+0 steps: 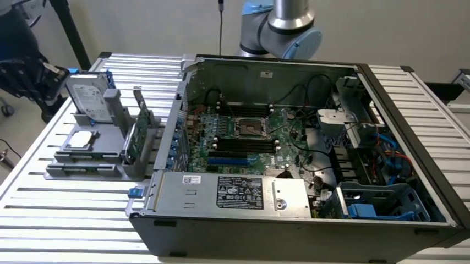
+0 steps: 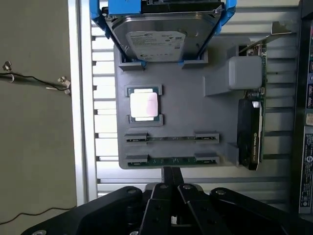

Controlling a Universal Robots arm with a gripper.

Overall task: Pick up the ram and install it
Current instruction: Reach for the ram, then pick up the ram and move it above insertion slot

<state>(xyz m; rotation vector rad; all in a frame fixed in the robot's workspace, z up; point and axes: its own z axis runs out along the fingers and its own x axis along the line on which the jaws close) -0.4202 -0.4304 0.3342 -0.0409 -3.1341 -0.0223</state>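
Two ram sticks stand on edge in the grey fixture [image 2: 195,112]; the nearer ram [image 2: 171,160] lies just beyond my fingertips, the second ram [image 2: 171,138] one row further. My gripper [image 2: 171,171] hovers over the fixture's edge beside the nearer stick, with its fingers together and nothing between them. In the exterior view the fixture [image 1: 88,165] sits on the table at the left of the open computer case [image 1: 294,220]. The motherboard's black memory slots [image 1: 242,144] lie bare in the middle of the case.
On the fixture also stand a silver hard drive in a blue frame [image 2: 164,36], a processor [image 2: 144,104] and a tall green expansion card [image 2: 252,132]. The arm's joint [image 1: 287,27] rises behind the case. Cables [image 1: 309,148] cross the motherboard.
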